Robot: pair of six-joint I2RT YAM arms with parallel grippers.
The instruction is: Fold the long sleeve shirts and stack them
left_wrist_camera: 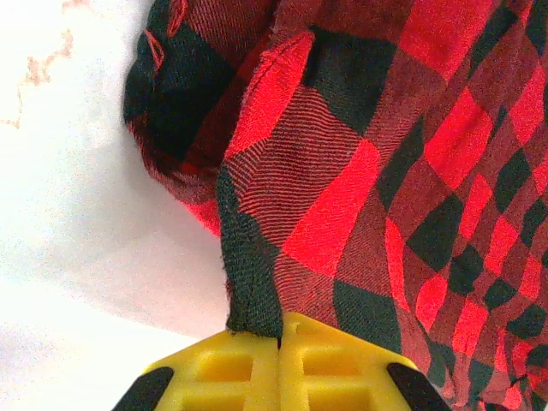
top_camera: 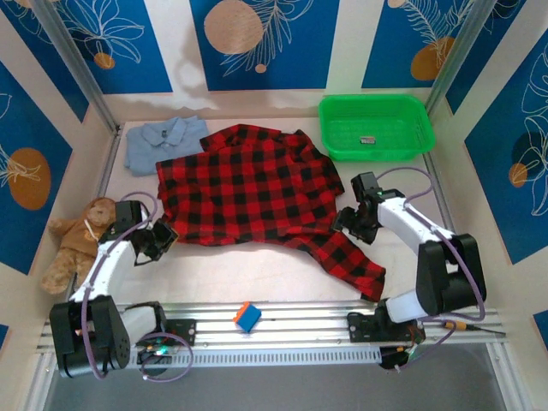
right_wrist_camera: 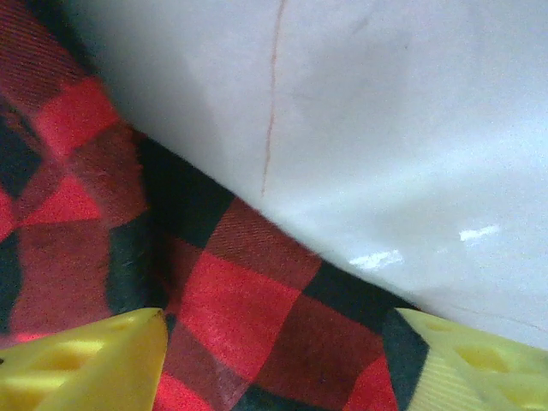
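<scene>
Around checked shirt [top_camera: 248, 184] hem, left hand [left_wrist_camera: 280, 332] pressed together; right hand [right_wrist_camera: 278, 351] spread astride its edge (table [right_wrist_camera: 385, 128] beside)

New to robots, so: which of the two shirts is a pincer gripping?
The red-and-black checked flannel shirt; the left pincer is shut on its edge. The light blue shirt lies ungripped, back left.

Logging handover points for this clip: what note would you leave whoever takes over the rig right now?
Left gripper: shut on the edge of the red flannel shirt, at its left side.
Right gripper: open, jaws straddling the flannel's right edge, no grip yet.
Blue shirt: far left of the table, by the flannel's collar.
Done: flannel spread out flat.
Left: fold the flannel, stack the shirts.
</scene>
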